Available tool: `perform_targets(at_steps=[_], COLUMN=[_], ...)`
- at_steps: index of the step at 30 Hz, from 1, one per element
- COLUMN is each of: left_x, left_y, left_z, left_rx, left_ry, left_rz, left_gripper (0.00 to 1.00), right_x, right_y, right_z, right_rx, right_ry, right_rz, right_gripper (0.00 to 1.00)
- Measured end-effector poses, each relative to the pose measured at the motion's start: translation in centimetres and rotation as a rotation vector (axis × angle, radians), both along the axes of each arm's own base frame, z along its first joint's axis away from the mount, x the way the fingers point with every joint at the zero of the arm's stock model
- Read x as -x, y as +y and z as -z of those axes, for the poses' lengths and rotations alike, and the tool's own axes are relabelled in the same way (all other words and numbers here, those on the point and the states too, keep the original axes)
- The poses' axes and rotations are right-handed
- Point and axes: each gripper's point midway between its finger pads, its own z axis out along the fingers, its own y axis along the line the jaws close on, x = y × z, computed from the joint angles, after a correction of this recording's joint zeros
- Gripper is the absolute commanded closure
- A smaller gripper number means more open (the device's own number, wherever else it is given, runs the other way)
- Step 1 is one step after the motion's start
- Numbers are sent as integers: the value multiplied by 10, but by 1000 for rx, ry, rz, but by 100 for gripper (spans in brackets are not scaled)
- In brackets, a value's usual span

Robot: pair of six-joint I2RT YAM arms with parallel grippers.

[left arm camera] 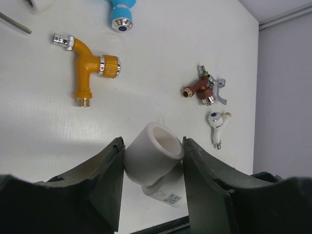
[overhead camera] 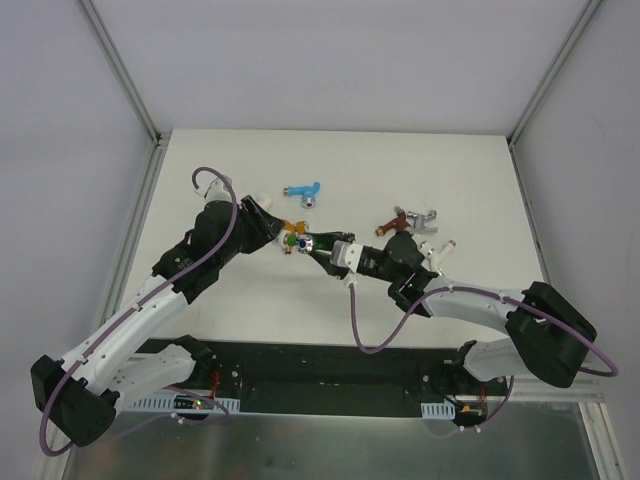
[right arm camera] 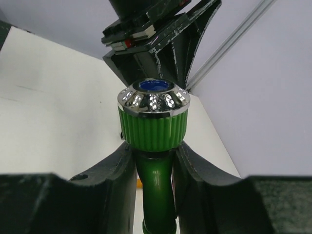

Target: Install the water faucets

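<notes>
My left gripper [left arm camera: 152, 158] is shut on a white pipe fitting [left arm camera: 152, 157], held above the table. My right gripper [right arm camera: 154, 161] is shut on the green faucet [right arm camera: 155, 127], its chrome cap with a blue dot facing the camera. In the top view the two grippers meet at mid-table, the left gripper [overhead camera: 283, 235] and right gripper [overhead camera: 325, 247] close together with the green faucet [overhead camera: 304, 242] between them. The orange faucet [left arm camera: 91, 67], blue faucet [left arm camera: 122, 14], reddish-brown faucet [left arm camera: 197, 88], silver faucet [left arm camera: 218, 90] and white faucet [left arm camera: 217, 125] lie on the table. The dark grey faucet is not visible.
The blue faucet [overhead camera: 303, 191] lies at the back centre. The reddish-brown and silver faucets [overhead camera: 412, 220] and the white faucet [overhead camera: 441, 250] lie right of centre. A white fitting [overhead camera: 252, 198] sits behind the left arm. Metal frame posts stand at the back corners.
</notes>
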Motion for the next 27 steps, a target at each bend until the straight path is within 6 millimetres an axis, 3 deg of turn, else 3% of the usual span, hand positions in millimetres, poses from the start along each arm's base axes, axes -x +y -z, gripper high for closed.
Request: perform_targets(at_steps=[9,20,27], left_x=[0,-10,-18], left_y=[-8,-11,-16], left_z=[-8,-3,-3], left_rx=[74,111,132], left_ry=[-60,-93,-119], left_rz=[9,-94,-144], left_gripper=[100,100,100], right_x=[2,-8,-16], right_y=[-1,-1,-4], right_z=[-17,-16,-19], right_rx=[-129,-276,-397], right_ry=[152,262,418], right_rz=[2,151,237], right_gripper=[100,100,100])
